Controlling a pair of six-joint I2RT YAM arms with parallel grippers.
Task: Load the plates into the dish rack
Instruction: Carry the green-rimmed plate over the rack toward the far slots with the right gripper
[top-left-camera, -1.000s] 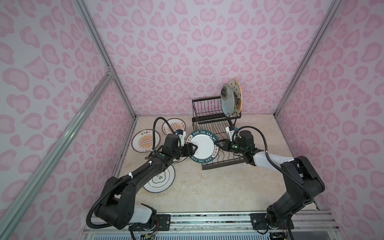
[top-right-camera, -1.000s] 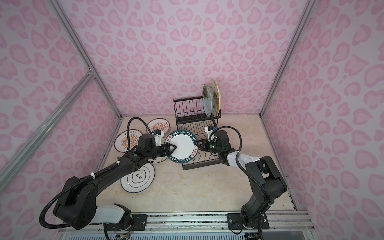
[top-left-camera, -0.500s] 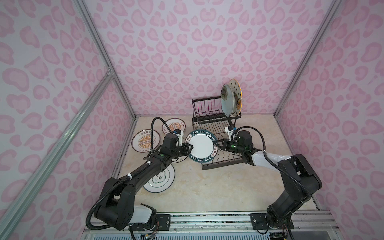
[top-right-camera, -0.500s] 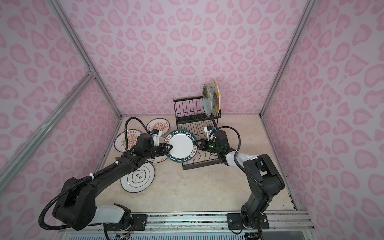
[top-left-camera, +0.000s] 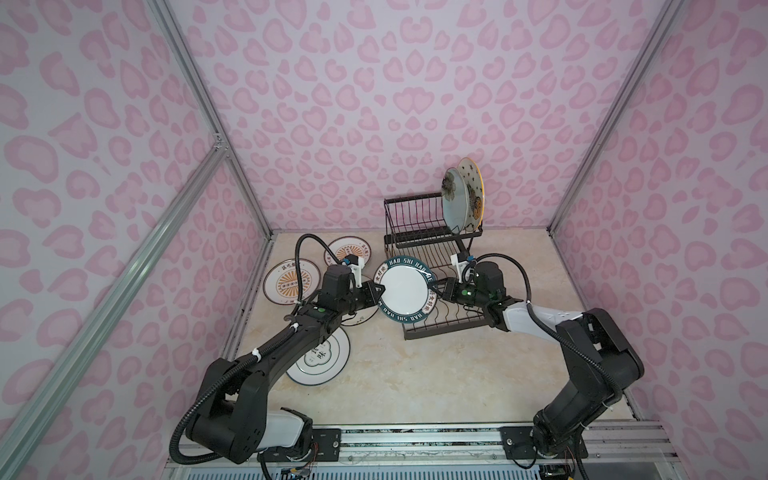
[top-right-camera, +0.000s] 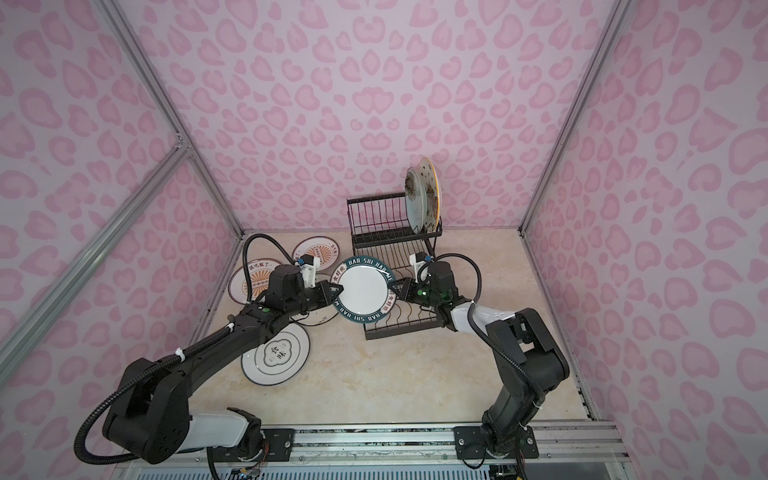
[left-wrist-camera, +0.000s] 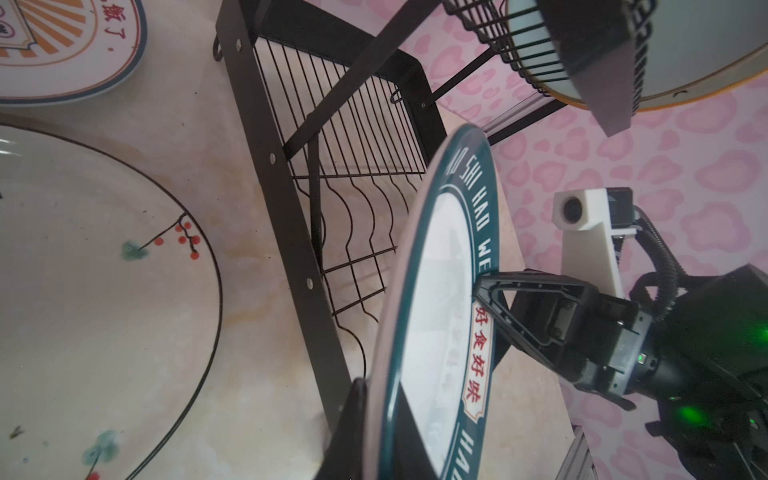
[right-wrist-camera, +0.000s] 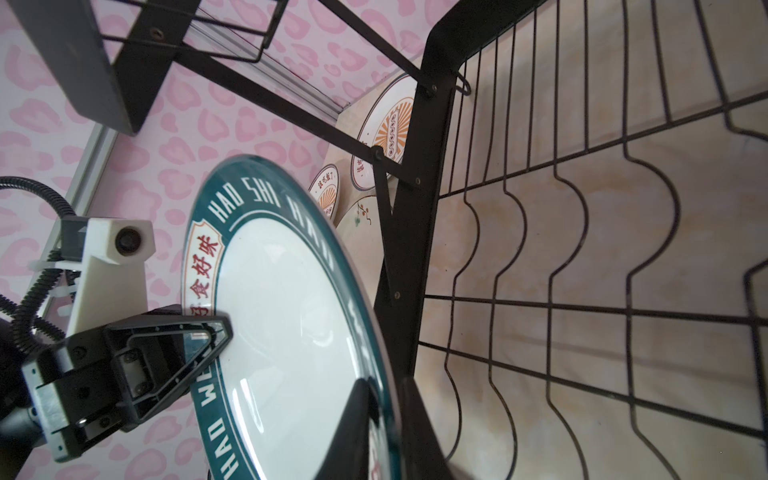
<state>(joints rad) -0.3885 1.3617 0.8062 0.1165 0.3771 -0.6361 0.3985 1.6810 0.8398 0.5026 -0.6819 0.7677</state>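
Pink walls (top-left-camera: 374, 83) printed with darker pink, heart-like blotches close in three sides and meet at silver aluminium posts (top-left-camera: 193, 83). The worktop (top-left-camera: 415, 386) is beige and marbled, evenly lit, with a metal rail (top-left-camera: 415, 434) along its near edge.

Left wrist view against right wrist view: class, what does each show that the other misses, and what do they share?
Only the left wrist view: the right arm's wrist camera and a yellow-rimmed plate standing in the raised basket of the dish rack. Only the right wrist view: the left arm's wrist camera and two sunburst plates, not one. Both: the lettered plate with the left pincer and right pincer at its rim, and the rack's wavy lower tray.
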